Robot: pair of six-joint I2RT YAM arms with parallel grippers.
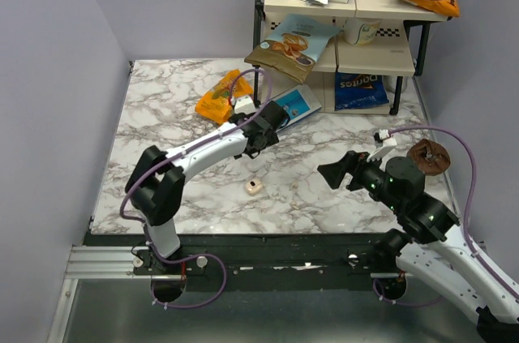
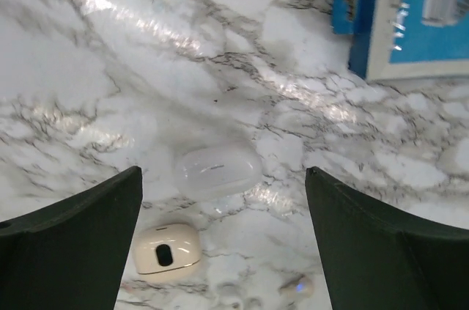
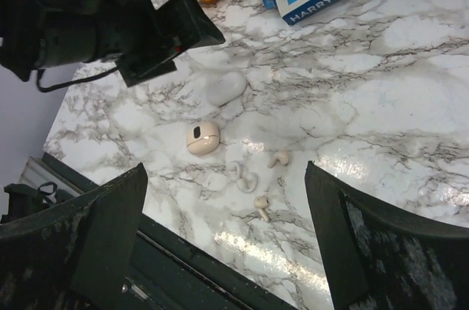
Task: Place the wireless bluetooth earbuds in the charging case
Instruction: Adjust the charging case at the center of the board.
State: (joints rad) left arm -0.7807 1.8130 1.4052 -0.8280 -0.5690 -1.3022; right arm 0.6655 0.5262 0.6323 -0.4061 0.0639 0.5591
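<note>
1. The left pincer hung with its jaws spread wide, gripping nothing, over the marble counter.
2. The charging case lay on the counter between its fingertips, nearer the left one, just beside a clear oval cover.
3. The right pincer also stood wide and empty; the case lay ahead of it, with two earbuds nearer its fingertips.
</note>
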